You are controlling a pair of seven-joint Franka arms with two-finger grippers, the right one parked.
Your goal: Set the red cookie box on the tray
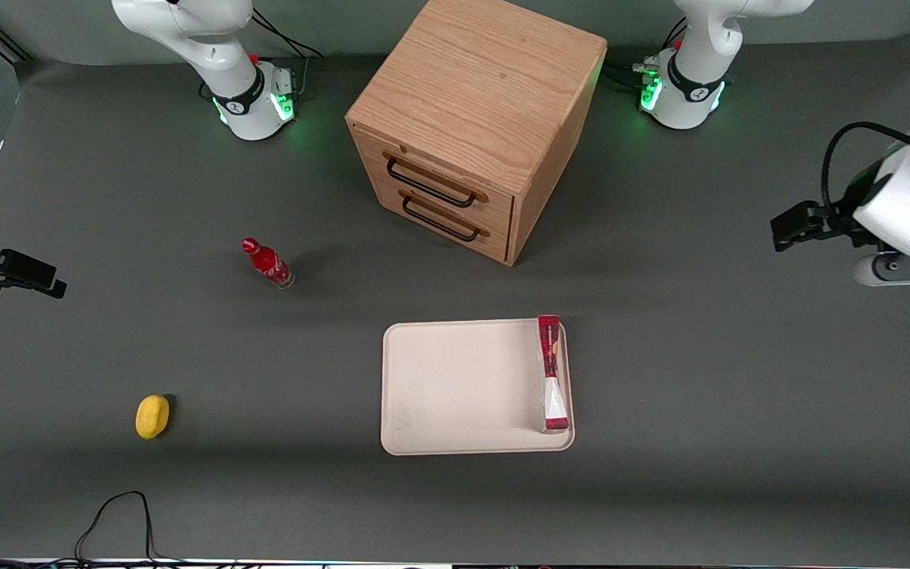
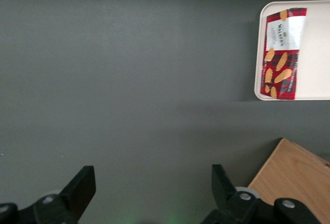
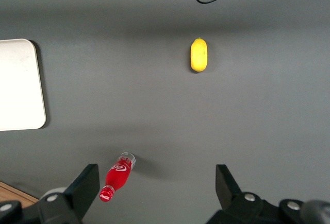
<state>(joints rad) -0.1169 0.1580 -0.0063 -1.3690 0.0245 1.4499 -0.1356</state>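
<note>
The cookie box (image 1: 551, 373) lay inside the tray (image 1: 455, 387), along its edge nearest the working arm; the hand (image 2: 154, 193) hovered wide, empty, well apart. Placement looked finished.

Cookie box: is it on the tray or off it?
On: the box lies inside the tray along one rim. The open pincer is away.

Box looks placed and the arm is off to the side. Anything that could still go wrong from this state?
Two small risks, as judgements. The red cookie box lies on the tray right along the rim at the working arm's end, so a nudge to the tray might tip it over the low edge. The gripper, open and empty, hangs above bare table toward the working arm's end, roughly level with the wooden drawer cabinet; a careless sweep toward its base could clip the cabinet.
</note>
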